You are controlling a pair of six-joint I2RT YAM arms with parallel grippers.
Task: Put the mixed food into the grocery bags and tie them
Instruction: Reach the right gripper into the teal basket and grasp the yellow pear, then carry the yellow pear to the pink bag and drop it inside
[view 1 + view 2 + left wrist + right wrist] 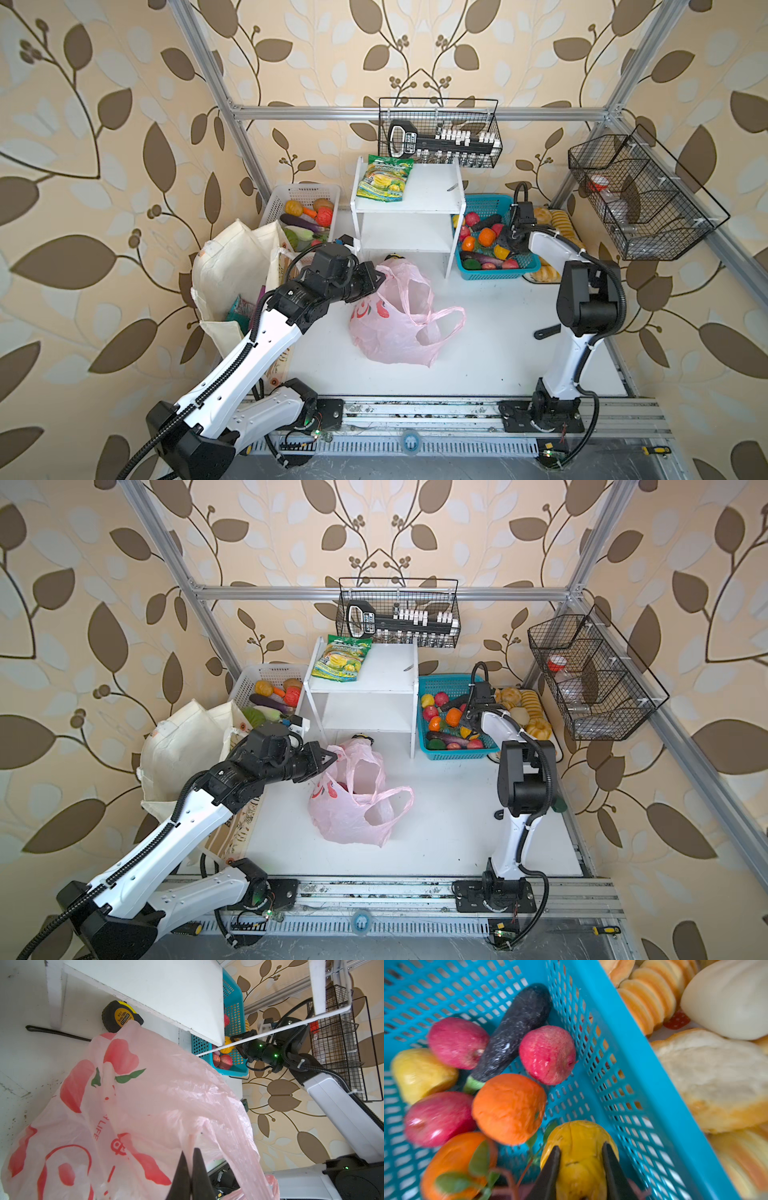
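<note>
left claw pinched shut on the pink bag handle, bag slumped mid desk. right claw clamped on a yellow fruit in the blue basket, approx 2 o'clock from bag. tote at 9.

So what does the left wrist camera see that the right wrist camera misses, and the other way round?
Only the left wrist view: the left gripper pinching the pink plastic bag, a yellow tape measure by the white shelf, and the right arm reaching in.
Only the right wrist view: a dark vegetable among the fruit and a pale bun outside the basket.
Both: the blue basket, red fruit, and the right gripper closed on a yellow fruit.
</note>
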